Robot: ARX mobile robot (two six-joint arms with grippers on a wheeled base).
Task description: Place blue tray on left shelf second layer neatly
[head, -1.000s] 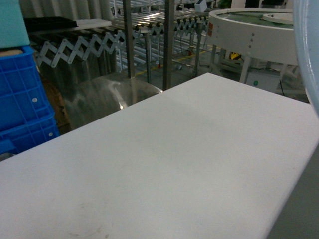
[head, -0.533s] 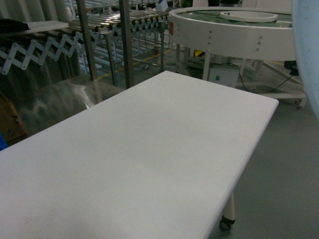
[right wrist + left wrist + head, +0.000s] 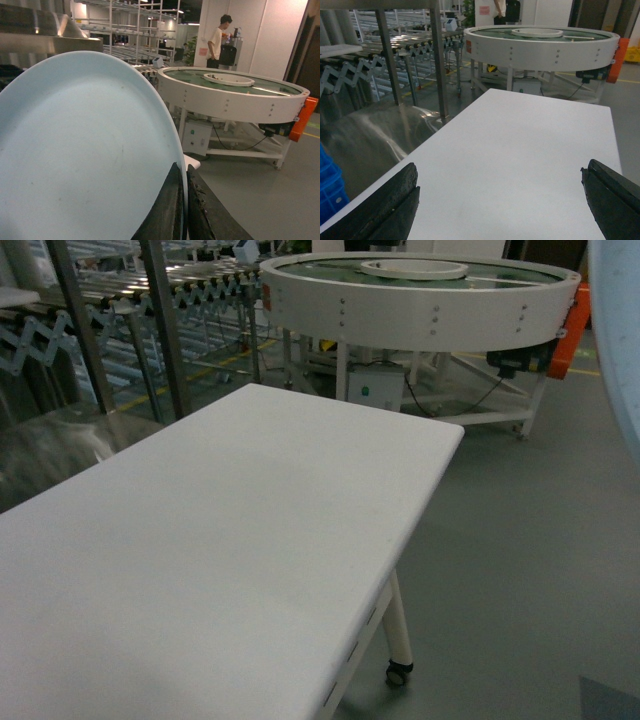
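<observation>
Holding: the blue tray [image 3: 75,150] is pinched by its rim in the right gripper [image 3: 184,200], both dark fingers [image 3: 167,205] clamped tight on the edge, one on each face of it
Tray position: fills the space left of and above the right gripper in that wrist view, inner face toward the camera, standing more or less on edge; in the head view only a pale blue sliver [image 3: 615,330] shows at the far right border
Left gripper: spread wide [image 3: 502,200], nothing between its black fingers [image 3: 390,205], hovering over the white surface [image 3: 520,150]
Below the left gripper: just that plain white tabletop, running away from the gripper toward a rounded far corner
Ahead of both grippers: big white round turntable [image 3: 420,285] on a frame, with an orange part [image 3: 574,330] on its right side
Ahead-left of the left gripper: shiny steel rack posts [image 3: 439,60] with a mirror-like steel shelf [image 3: 380,135] beside the surface, so the tray is well apart from the rack right now
Further back on that side: zigzag roller conveyor [image 3: 365,75]
Down-left of the left gripper: corner of a blue crate [image 3: 330,185]
Background: person in a light shirt [image 3: 218,42] standing behind the turntable, grey floor [image 3: 520,540] under everything
</observation>
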